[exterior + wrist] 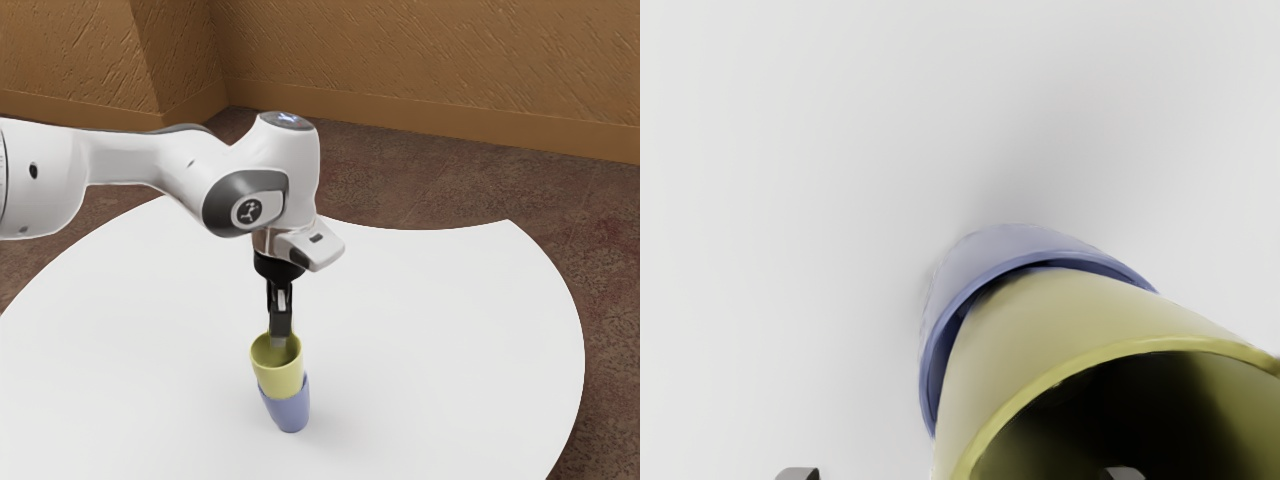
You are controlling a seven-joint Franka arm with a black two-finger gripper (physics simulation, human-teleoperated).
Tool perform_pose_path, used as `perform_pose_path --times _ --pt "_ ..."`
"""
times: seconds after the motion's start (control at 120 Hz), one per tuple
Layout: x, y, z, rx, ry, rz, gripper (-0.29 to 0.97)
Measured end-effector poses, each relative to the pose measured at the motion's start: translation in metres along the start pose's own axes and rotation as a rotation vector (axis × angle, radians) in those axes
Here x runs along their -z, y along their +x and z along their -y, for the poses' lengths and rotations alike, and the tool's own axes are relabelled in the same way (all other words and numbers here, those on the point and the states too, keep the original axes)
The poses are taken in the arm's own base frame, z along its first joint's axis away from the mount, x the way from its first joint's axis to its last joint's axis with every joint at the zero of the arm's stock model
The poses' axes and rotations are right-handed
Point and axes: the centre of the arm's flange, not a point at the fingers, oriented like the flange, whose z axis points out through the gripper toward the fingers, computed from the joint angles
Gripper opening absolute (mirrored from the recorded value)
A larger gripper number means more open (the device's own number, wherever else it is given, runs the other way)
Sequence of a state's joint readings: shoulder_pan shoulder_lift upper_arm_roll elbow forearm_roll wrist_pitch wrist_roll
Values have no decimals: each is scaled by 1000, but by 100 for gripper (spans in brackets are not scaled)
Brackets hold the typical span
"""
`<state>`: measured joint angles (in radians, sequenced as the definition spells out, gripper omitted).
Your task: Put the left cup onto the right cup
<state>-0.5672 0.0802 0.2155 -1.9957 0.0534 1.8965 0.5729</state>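
Cups: two, yellow cup [277,366] nested in blue cup [289,408], 6 o'clock on table [450,330].
Tool [281,335]: one, spread astride yellow cup's rim.

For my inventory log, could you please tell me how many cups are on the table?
2. The yellow cup sits nested in the blue cup, which stands on the white table. No other cup seems hidden.

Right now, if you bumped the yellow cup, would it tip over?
Probably: the yellow cup sits in the blue cup, a tall, leaning stack on a narrow base. It looks stiff, so likely would not squash. On the smooth white table the stack might slide.
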Motion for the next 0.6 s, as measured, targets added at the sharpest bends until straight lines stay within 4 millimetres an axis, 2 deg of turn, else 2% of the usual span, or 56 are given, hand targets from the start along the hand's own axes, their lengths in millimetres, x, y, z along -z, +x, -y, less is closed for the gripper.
perform_pose_path --times 0.108,0.233,0.433,0.6 --pt "0 -1 0 1 -1 -1 49" --pt "0 -1 1 1 -1 -2 58" --pt "3 -2 0 0 2 -8 64" --pt "16 -6 0 -3 15 -22 66"
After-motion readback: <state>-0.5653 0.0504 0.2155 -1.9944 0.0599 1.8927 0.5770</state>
